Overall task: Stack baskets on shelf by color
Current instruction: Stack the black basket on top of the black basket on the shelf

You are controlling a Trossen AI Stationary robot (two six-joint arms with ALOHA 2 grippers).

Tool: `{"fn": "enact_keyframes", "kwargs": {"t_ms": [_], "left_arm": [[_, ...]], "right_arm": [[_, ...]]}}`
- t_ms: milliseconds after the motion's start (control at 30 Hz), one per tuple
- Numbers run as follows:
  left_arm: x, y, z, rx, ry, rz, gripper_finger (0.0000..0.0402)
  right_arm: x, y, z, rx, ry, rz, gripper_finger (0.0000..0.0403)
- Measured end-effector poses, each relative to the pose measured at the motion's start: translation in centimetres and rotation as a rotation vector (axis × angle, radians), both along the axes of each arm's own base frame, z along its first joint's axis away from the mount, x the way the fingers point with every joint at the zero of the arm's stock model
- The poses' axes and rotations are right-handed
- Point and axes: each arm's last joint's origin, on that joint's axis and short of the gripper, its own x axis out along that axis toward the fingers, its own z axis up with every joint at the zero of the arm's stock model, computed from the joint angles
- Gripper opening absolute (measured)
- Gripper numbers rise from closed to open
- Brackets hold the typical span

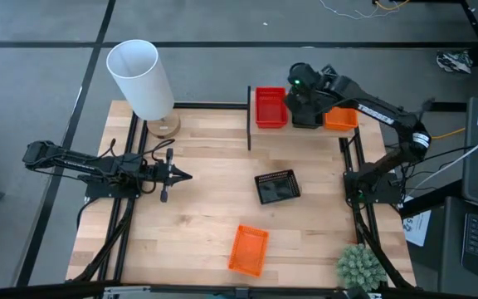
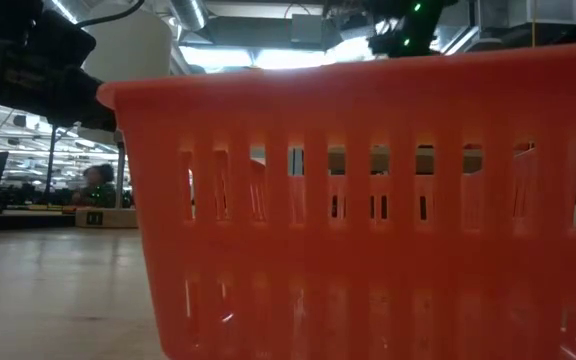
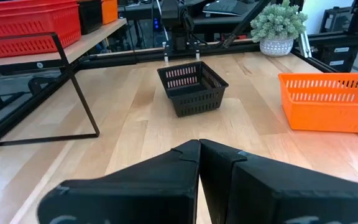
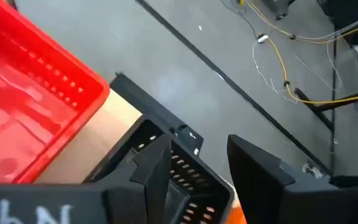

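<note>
While my left gripper [image 1: 181, 175] rested shut over the table's left side, I saw a black basket [image 1: 276, 187] and an orange basket [image 1: 248, 249] on the tabletop, and my right gripper [image 4: 197, 163] hung open over the shelf's [image 3: 98, 34] black basket [image 4: 179, 171], between its red basket [image 1: 270, 107] and orange one [image 1: 341, 119].
</note>
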Motion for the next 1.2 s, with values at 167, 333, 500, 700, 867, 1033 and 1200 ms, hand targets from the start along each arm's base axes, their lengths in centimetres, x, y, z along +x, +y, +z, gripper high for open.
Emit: {"fn": "enact_keyframes", "kwargs": {"t_ms": [167, 333, 500, 700, 867, 1033, 1200], "left_arm": [[0.0, 0.0, 0.0, 0.000, -0.001, 0.000, 0.0000], [0.0, 0.0, 0.0, -0.001, -0.001, 0.000, 0.0000], [0.0, 0.0, 0.0, -0.008, 0.000, 0.000, 0.0000], [0.0, 0.0, 0.0, -0.027, -0.002, 0.002, 0.0000], [0.0, 0.0, 0.0, -0.027, -0.001, 0.002, 0.0000], [0.0, 0.0, 0.0, -0.046, -0.002, 0.004, 0.0000], [0.0, 0.0, 0.0, -0.052, -0.002, 0.004, 0.0000]], "right_arm": [[-1.7, 2.8, 1.9, 0.175, -0.179, 0.102, 0.0158], [-2.3, 6.5, 2.5, 0.578, -0.366, 0.278, 0.0158], [-0.5, 11.3, 2.0, 0.712, -0.303, 0.446, 0.0158], [1.5, 18.1, 0.7, 0.714, -0.161, 0.607, 0.0158], [3.4, 22.7, -1.2, 0.511, -0.079, 0.635, 0.0158], [7.0, 26.1, -4.9, 0.401, -0.066, 0.624, 0.0158], [10.6, 27.8, -10.6, 0.404, 0.068, 0.695, 0.0158]]}}
